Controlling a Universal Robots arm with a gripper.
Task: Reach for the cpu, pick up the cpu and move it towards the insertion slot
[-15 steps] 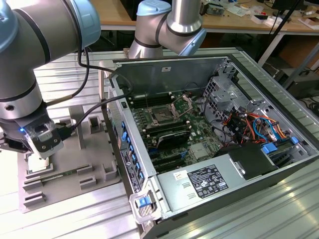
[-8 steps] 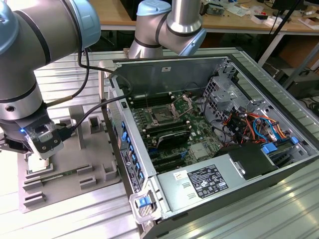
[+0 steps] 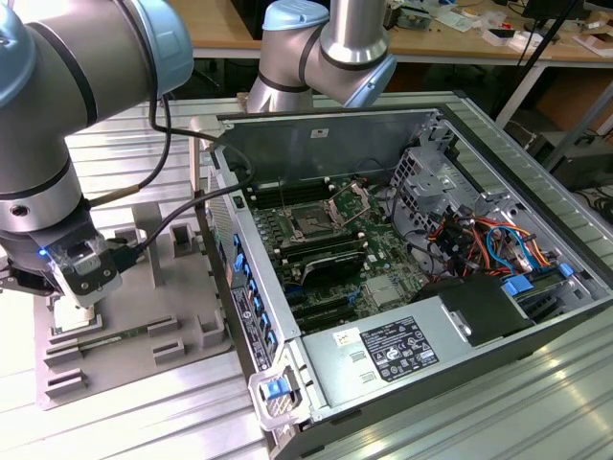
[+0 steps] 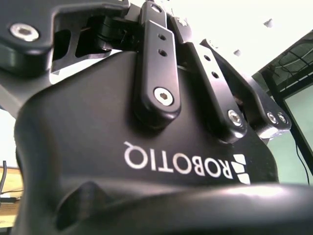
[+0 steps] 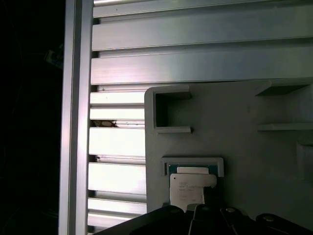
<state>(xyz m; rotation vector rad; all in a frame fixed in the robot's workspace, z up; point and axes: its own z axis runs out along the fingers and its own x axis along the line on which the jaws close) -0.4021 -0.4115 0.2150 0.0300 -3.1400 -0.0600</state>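
Surface: ribbed aluminium slats (image 3: 144, 422), bright with glare. Room behind: wooden workbenches (image 3: 460, 38) with clutter.

Edges: in the first wrist view the grey moulded tray (image 5: 274, 161) lies with one side near the surface's edge rail (image 5: 76, 122), and past the rail all is dark. On the exterior view's right stands the open computer case (image 3: 536, 316), close beside the tray.

Containers: the cpu (image 5: 191, 188) lies flat in a small framed pocket near the tray's side. A long green strip (image 3: 101, 338) lies in another groove. In the case, the insertion slot (image 3: 311, 223) sits on the green board with its hinged plate (image 3: 350, 203) raised.

My fingers (image 3: 79, 309) are low over the tray, near the cpu. They are shut together.
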